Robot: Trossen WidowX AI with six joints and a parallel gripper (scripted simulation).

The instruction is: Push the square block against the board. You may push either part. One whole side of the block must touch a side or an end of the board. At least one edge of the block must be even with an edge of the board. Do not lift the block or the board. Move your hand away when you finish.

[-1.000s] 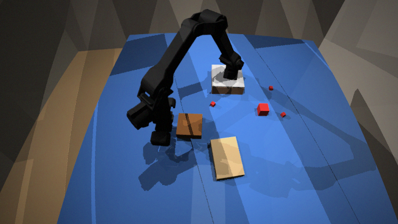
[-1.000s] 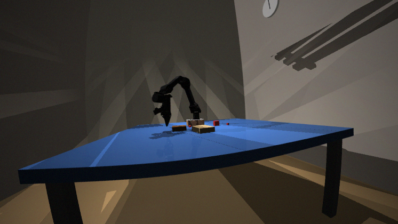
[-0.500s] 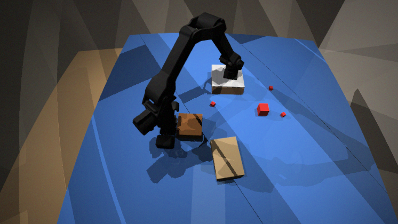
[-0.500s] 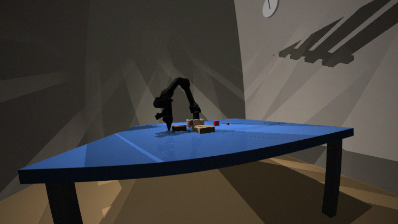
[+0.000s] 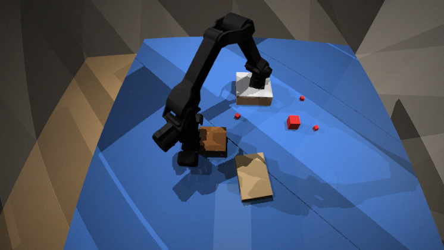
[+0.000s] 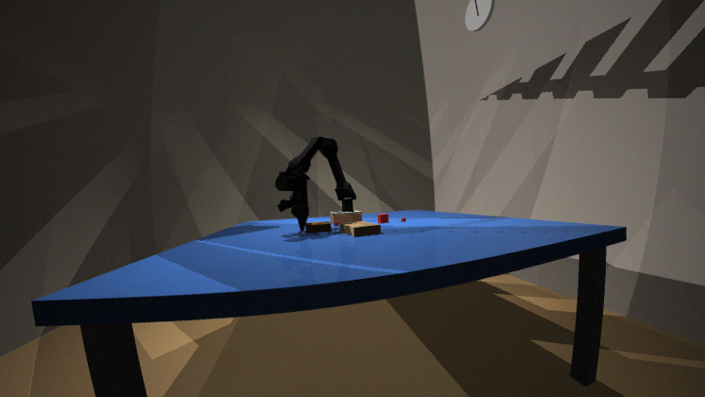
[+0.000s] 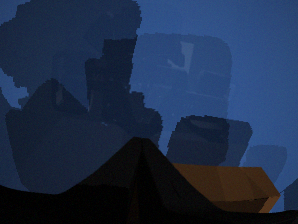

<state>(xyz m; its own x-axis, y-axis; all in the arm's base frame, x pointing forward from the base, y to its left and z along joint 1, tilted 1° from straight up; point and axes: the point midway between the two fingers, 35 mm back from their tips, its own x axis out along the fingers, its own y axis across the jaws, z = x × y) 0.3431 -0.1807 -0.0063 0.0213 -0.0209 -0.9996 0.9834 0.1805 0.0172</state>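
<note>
The square block is orange-brown and lies flat on the blue table. The tan rectangular board lies flat, slightly turned, nearer the front and to the right of the block in the top view. A gap of table separates them. My gripper is shut and empty, pointing down with its tips low at the table, just left of the block in the top and exterior views. In the top view the hand hides the tips and the block's left edge. I cannot tell whether the tips touch the block.
The arm's base stands on a white-topped box behind the block. A small red cube lies between that box and the block. A larger red cube and two small ones lie to the right.
</note>
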